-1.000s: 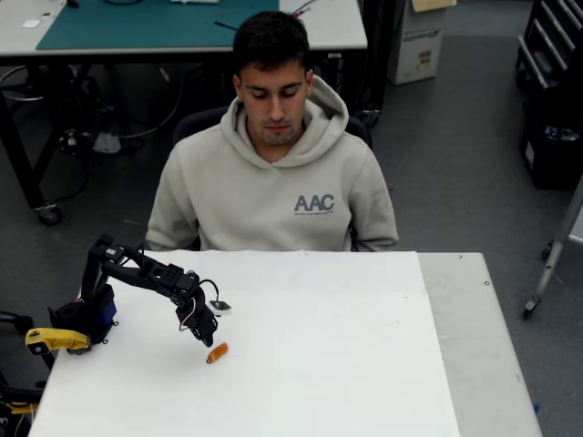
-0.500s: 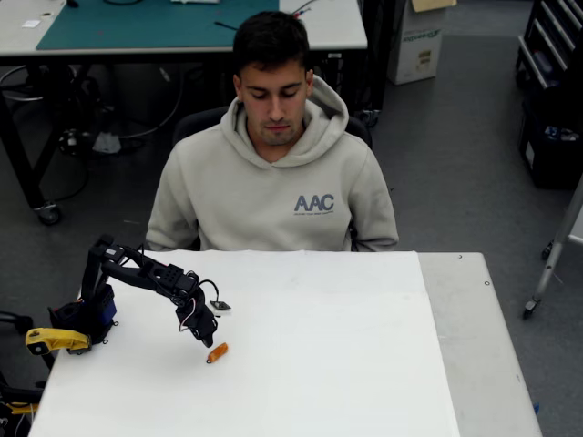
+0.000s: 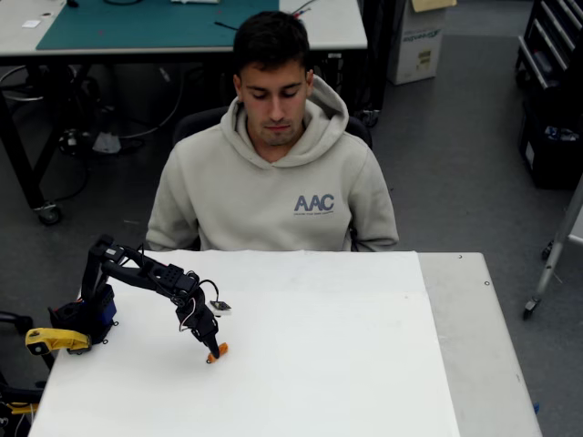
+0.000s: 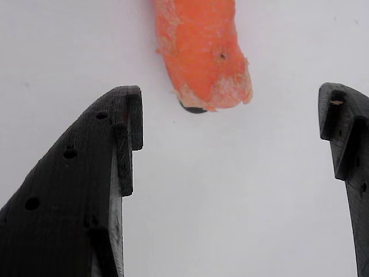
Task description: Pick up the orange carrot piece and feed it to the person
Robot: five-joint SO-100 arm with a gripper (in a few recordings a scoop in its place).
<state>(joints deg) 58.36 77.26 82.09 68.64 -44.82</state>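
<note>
The orange carrot piece lies on the white table, left of middle. My black gripper hangs right over it, open. In the wrist view the two black fingers stand wide apart, and the carrot's cut end lies just beyond their tips, between their lines, touching neither. The person in a beige "AAC" hoodie sits behind the table's far edge, looking down.
The arm's base with a yellow clamp stands at the table's left edge. A grey strip runs along the table's right side. Behind the person are a desk with a green mat and a cardboard box.
My gripper has moved a little level onto the carrot piece, now partly covering it in the overhead view. The carrot and the person have not moved.
</note>
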